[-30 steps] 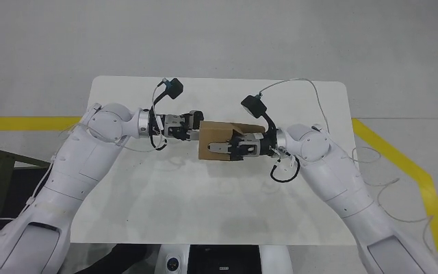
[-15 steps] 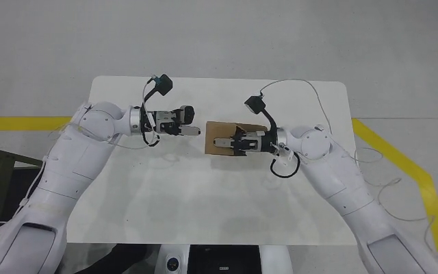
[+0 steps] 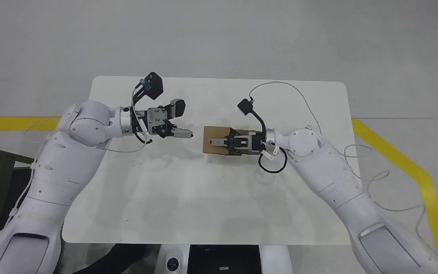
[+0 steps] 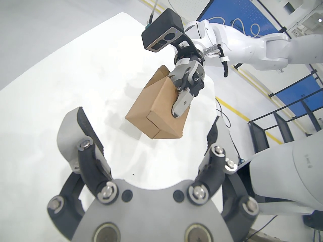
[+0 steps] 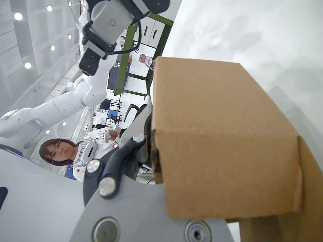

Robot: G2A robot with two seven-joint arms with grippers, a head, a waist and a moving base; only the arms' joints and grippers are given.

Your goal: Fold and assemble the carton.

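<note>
Over white table (image 3: 274,205): gripping brown cardboard carton (image 3: 217,131) with right gripper (image 3: 215,142); left gripper (image 3: 181,120) spread wide, empty, near. Likely flap-closing step. Next: aligned push to finish closing.

carton (image 3: 213,131) in right hand (image 3: 212,142), left hand (image 3: 183,120) apart

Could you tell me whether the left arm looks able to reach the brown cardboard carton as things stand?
Probably yes. The left gripper, fingers open, faces the brown cardboard carton end-on across the white table, nothing between them. The right gripper grips the carton from the opposite side, leaving that end uncovered.
</note>
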